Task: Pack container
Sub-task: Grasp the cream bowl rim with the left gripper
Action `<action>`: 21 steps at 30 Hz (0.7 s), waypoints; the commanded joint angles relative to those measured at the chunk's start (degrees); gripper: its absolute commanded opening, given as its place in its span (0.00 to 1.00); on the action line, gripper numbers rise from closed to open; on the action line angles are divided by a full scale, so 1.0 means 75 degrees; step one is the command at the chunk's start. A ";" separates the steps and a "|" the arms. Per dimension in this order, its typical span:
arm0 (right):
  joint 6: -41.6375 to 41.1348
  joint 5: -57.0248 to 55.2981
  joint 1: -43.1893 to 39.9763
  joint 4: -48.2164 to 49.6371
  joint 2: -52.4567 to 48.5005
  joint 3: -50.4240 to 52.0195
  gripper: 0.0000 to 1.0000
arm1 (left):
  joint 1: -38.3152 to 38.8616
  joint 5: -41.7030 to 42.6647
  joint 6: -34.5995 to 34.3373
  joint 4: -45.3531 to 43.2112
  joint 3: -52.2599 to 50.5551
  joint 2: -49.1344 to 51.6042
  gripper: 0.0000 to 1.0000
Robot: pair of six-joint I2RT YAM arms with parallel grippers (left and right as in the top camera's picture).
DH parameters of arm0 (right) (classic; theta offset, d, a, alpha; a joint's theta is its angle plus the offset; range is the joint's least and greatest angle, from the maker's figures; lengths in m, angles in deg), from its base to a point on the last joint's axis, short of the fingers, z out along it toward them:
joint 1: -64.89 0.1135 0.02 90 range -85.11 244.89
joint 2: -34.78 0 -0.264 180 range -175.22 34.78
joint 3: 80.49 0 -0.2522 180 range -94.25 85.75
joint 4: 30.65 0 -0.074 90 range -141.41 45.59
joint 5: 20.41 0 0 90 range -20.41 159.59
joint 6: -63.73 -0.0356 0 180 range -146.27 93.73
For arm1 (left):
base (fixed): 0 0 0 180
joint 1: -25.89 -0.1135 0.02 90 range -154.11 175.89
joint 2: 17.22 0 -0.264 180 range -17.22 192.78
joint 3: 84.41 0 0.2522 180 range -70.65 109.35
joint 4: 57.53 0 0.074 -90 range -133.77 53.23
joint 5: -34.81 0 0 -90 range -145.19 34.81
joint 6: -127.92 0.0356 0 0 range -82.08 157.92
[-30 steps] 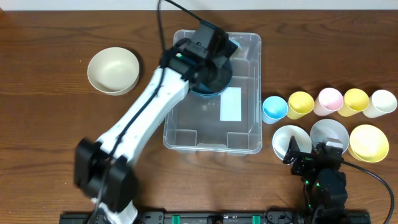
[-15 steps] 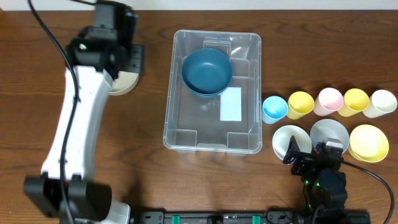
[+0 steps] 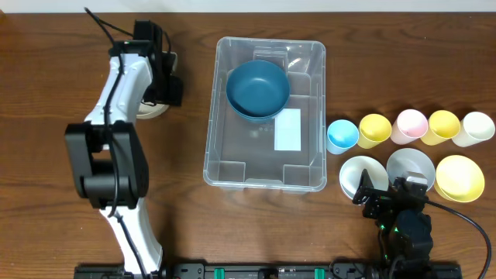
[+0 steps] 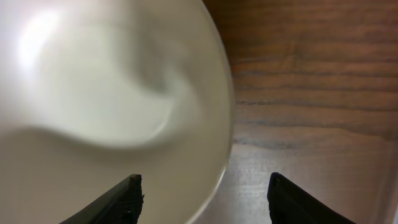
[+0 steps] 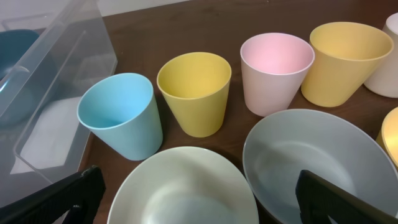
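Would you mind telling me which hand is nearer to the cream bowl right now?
Left. The left hand is right over the cream bowl, its fingers straddling the rim. The right hand sits far off, beside the cups.

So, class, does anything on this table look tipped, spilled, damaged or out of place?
Nothing stands out. The blue bowl sits upright inside the clear container; the cups and the other bowls all stand upright.
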 commanded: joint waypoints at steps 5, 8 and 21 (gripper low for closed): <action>0.0020 -0.0029 -0.0058 0.0020 0.0050 0.0017 0.99 | -0.0009 0.0093 0.0105 -0.0172 -0.0052 0.0662 0.23; 0.0017 -0.0029 -0.0058 0.0020 0.0050 0.0017 0.99 | -0.0009 -0.0108 0.0099 -0.0169 -0.0038 0.0522 0.06; 0.0020 -0.0029 -0.0058 0.0020 0.0050 0.0017 0.99 | 0.0498 0.0085 -0.0245 0.0449 0.0023 -0.2506 0.06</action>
